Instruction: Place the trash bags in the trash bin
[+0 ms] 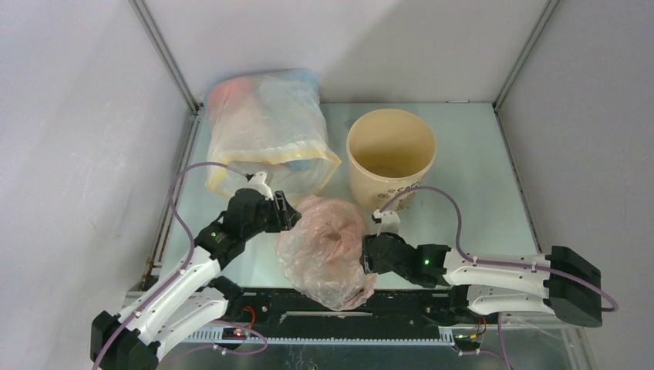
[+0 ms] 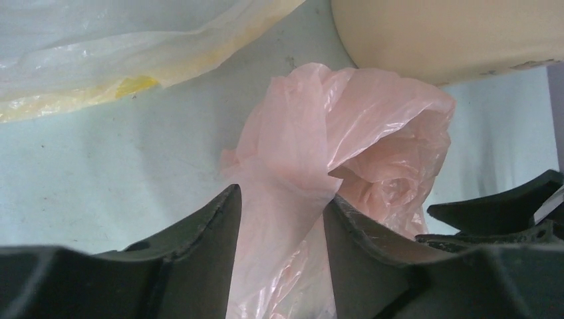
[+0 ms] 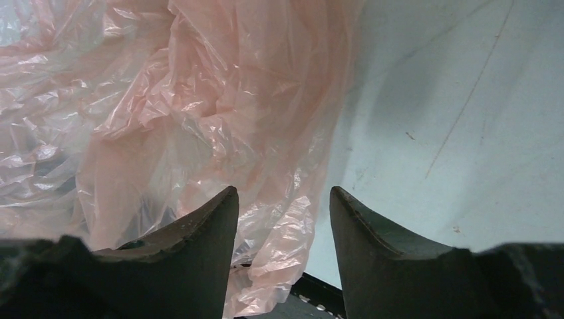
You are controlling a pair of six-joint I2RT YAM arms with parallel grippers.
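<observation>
Pink bag (image 1: 328, 247) on the worktop (image 1: 472, 181), my left fingers (image 2: 219, 226) apart astride a fold, right fingers (image 3: 216, 219) apart at its edge.

Crumpled pale-pink trash bag (image 3: 199, 113) at left, its edge between the right gripper (image 3: 284, 193), fingers (image 3: 199, 246) parted, pale table (image 3: 465, 119) at right.

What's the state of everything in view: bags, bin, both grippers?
pink bag: crumpled on the table, outside the bin.
bin: upright, open, nothing visible inside.
clear sack: stuffed, at back left, not held.
left gripper: open, fingers either side of a fold of the pink bag.
right gripper: open, fingers over the pink bag's edge, bare table showing in the gap.
</observation>
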